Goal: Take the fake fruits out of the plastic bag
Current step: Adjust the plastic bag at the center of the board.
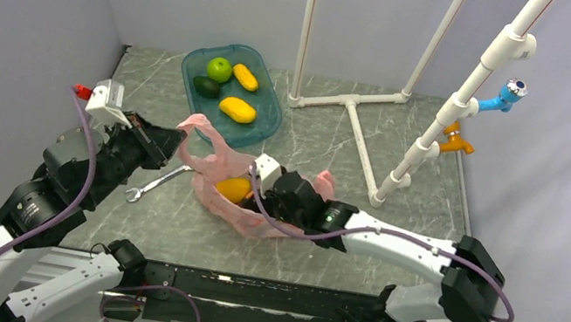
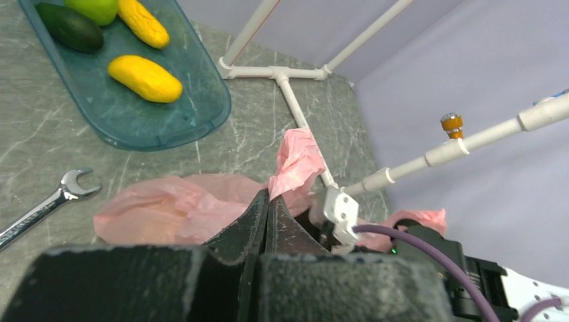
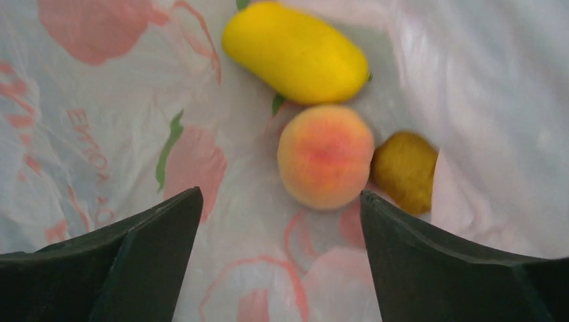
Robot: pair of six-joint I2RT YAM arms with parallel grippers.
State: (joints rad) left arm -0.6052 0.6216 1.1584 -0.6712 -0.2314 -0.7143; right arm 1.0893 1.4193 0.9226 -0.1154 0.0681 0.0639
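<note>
**Single moment, three views.** One thin translucent pink plastic bag [image 1: 215, 162] lies on the grey marbled tabletop [image 1: 312, 139]. It holds three glossy plastic fruits: one yellow oblong mango [image 3: 295, 54], one red-and-yellow peach [image 3: 325, 157] and one small orange fruit [image 3: 406, 171]. The right claw [image 3: 280, 194] is inside the bag, spread wide and gripping nothing. The left claw [image 2: 268, 196] is pinched closed on the bag's film. One teal translucent tray [image 1: 266, 122] carries four further fruits. One steel wrench [image 1: 156, 183] lies beside the bag.

**Robot body.** We show the left arm [image 1: 45, 198] and right arm [image 1: 394, 239]: white links, black joint housings, purple cables [image 1: 90, 171] looping alongside. A white block [image 1: 106, 100] with a red tip [image 1: 81, 91] tops the left wrist; fingers [image 3: 127, 268] are matte black wedges.
</note>
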